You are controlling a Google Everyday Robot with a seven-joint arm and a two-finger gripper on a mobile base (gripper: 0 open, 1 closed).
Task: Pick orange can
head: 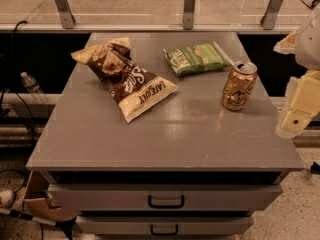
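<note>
The orange can [239,86] stands upright on the right side of the grey cabinet top [165,139], its silver pull-tab top showing. My gripper [298,115] is at the right edge of the camera view, beyond the table's right edge and to the right of the can, a little lower in the frame. It is apart from the can and holds nothing that I can see.
A brown and cream snack bag [127,79] lies at the left centre. A green snack bag [196,59] lies at the back, left of the can. Two drawers with dark handles [166,201] are below the top. A water bottle [32,87] lies at the far left.
</note>
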